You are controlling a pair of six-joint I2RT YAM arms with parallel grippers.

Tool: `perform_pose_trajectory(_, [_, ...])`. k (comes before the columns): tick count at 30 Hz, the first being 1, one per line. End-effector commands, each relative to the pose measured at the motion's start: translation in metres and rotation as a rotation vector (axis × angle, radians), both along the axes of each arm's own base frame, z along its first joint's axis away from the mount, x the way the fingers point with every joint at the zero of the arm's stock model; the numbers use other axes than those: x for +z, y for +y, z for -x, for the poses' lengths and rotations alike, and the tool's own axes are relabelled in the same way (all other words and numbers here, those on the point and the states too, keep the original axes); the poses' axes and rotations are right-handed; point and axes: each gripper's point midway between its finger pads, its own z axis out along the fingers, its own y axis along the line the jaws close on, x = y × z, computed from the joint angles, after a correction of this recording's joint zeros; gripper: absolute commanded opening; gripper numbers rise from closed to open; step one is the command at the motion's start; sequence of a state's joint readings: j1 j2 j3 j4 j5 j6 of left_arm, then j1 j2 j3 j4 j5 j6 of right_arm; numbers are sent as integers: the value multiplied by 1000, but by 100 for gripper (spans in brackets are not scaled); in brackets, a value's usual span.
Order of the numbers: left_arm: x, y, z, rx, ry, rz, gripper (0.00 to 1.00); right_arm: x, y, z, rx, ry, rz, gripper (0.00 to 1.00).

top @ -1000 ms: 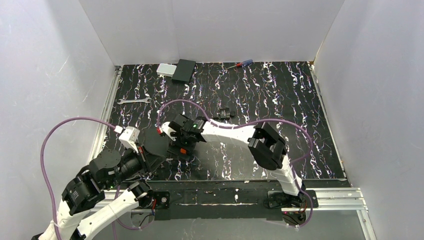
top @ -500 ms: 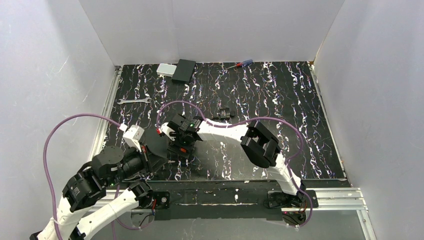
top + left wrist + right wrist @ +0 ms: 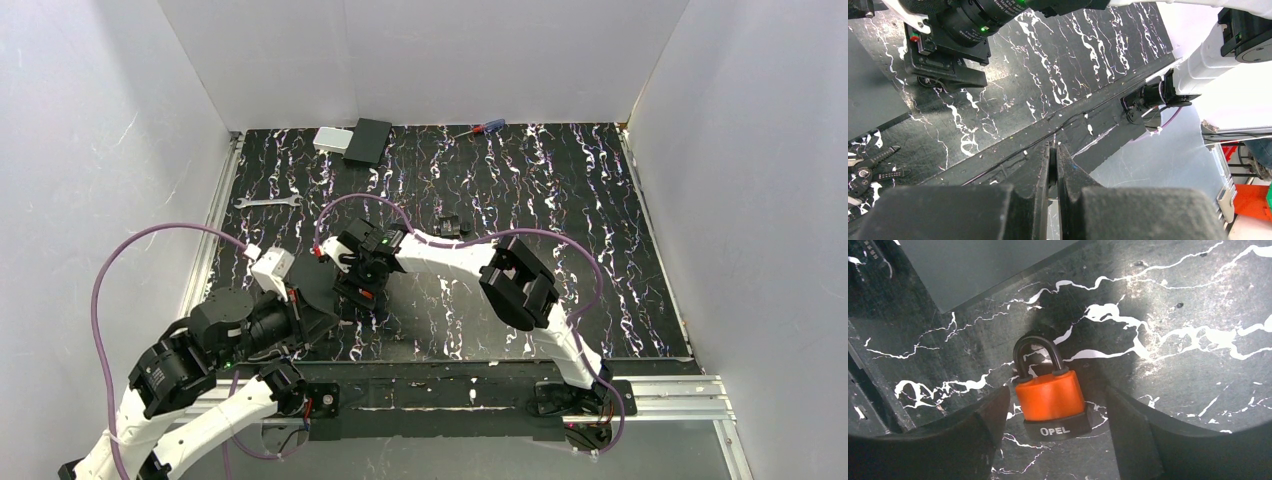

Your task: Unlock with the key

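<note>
Orange plastic is seen on the body of the padlock (image 3: pixel 1050 397), which lies flat on the black, white-veined table (image 3: pixel 1173 300). Its black base is lettered OPEL, and both legs of the dark shackle are seated in the body. The padlock is framed by the right gripper (image 3: pixel 1055 405), whose fingers are spread wide, one on each side of the body. A gap of table can be seen between each finger and the lock, so nothing is gripped there. A dark flat sheet (image 3: pixel 983 265) lies just beyond the shackle.

The left gripper (image 3: pixel 1054 147) is held near the front edge of the table, to the left of the padlock and apart from it. Its fingers are pressed together. A thin sliver is seen in the seam between them, with a bit of wire ring below. This appears to be the key (image 3: pixel 1052 165), pinched there, though too little of it is exposed for that to be certain.

Farther back on the table, a wrench (image 3: pixel 268 202) lies near the left edge. A grey box (image 3: pixel 330 139), a dark box (image 3: pixel 368 141) and a screwdriver (image 3: pixel 480 128) are set along the rear.
</note>
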State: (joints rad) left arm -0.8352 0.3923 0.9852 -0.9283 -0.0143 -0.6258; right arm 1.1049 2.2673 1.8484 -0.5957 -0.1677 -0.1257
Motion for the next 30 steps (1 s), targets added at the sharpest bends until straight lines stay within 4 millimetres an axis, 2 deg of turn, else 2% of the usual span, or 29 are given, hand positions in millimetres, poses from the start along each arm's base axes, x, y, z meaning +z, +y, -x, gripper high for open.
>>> perform_pose_trajectory(1, [8,-3,-2,-16,-17,-5,0,8,-2,2,19,5,-21,83])
perform_pose_trajectory(5, [7,-6,-4,-27,-16,-14,0,14,-3,11,56,39,-46,85])
perform_pose_trajectory(10, [7,-9,-5,-32,-18,-13,0,11,-2,14,83,43,-46,81])
perform_pose_trajectory(13, [7,-9,-5,-29,-15,-11,0,1,-7,11,84,11,-9,77])
perform_pose_trajectory(19, [6,-7,-3,-21,-8,7,0,-16,-12,25,134,-38,58,76])
perform_pose_trajectory(25, [11,-6,-1,-17,-10,22,0,-31,-20,25,148,-82,123,73])
perform_pose_trajectory(30, [13,-4,1,-12,-6,27,0,-38,-21,25,148,-116,155,59])
